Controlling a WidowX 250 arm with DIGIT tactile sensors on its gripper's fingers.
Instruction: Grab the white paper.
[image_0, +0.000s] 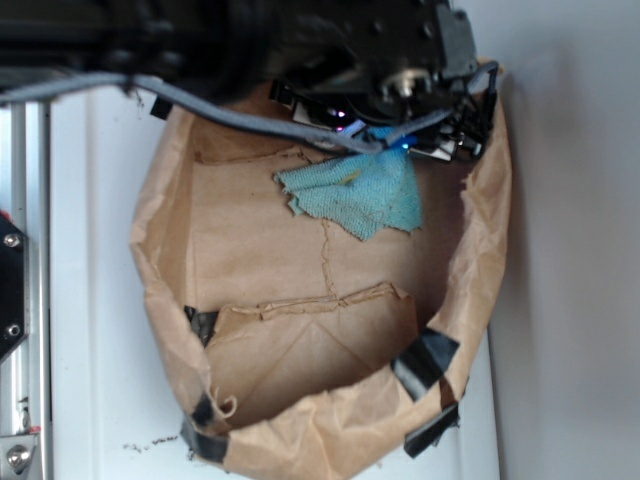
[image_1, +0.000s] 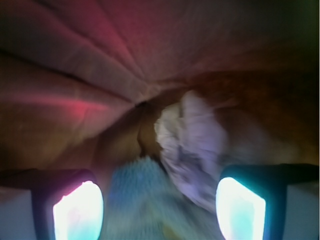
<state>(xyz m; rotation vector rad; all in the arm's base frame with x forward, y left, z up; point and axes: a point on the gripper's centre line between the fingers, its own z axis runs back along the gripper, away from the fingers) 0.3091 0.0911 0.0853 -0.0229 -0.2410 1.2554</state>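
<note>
In the wrist view the white paper (image_1: 192, 145), a crumpled off-white wad, lies ahead of my open gripper (image_1: 159, 210), nearer the right finger (image_1: 240, 210). A corner of the teal cloth (image_1: 145, 200) lies between the fingers. In the exterior view the arm and gripper (image_0: 415, 125) hang over the far right corner of the brown paper bag (image_0: 165, 300). The teal cloth (image_0: 360, 195) lies just in front of the gripper. The white paper is hidden under the arm there.
The bag's brown walls (image_1: 75, 75) close in around the gripper in the wrist view. Black tape patches (image_0: 425, 360) hold the bag's near rim. The bag stands on a white surface (image_0: 90, 330) with a metal rail (image_0: 20, 250) on the left.
</note>
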